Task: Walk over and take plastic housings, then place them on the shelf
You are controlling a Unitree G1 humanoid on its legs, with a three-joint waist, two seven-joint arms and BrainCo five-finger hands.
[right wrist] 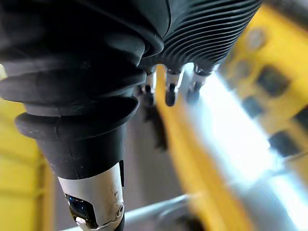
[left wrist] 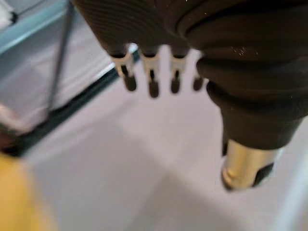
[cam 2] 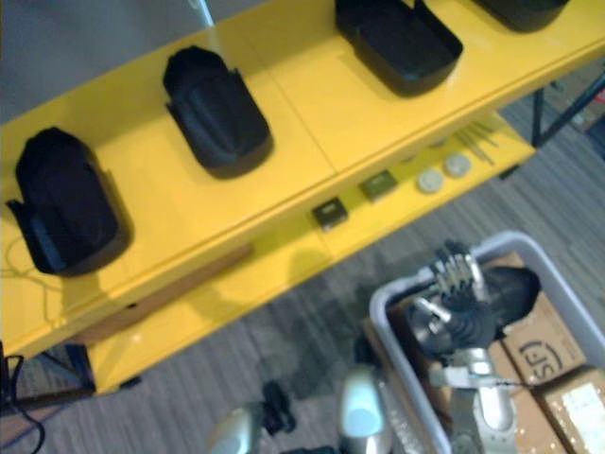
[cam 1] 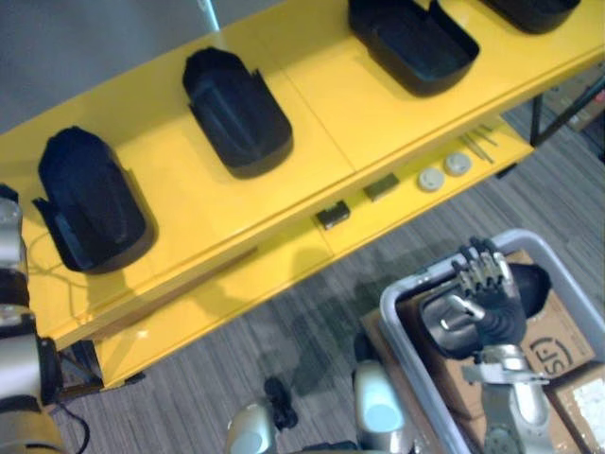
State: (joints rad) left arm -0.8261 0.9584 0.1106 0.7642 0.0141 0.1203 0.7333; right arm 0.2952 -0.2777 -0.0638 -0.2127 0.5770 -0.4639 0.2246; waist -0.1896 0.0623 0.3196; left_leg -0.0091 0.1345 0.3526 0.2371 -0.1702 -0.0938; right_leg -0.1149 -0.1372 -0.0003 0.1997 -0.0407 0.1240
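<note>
Black plastic housing (cam 1: 532, 282) lies in the grey bin (cam 1: 390, 305) at my lower right, among cardboard boxes (cam 1: 560, 346). My right hand (cam 1: 482, 301) is held high above the bin and that housing, fingers loosely extended and apart, closed on nothing. Beyond the bin stands the yellow shelf (cam 1: 331, 104). Its top level carries four more black housings in a row, well apart from one another: one at the left end (cam 1: 90, 199), a second (cam 1: 236, 109) next to it, a third, open side up (cam 1: 411, 38), and a fourth cut off by the upper edge (cam 1: 534, 11). On the lower level I see two small dark boxes (cam 1: 333, 216), two pale round discs (cam 1: 444, 170) and a few thin rods (cam 1: 477, 144). My left hand (left wrist: 150, 77) is raised at my side, fingers straight and holding nothing.
</note>
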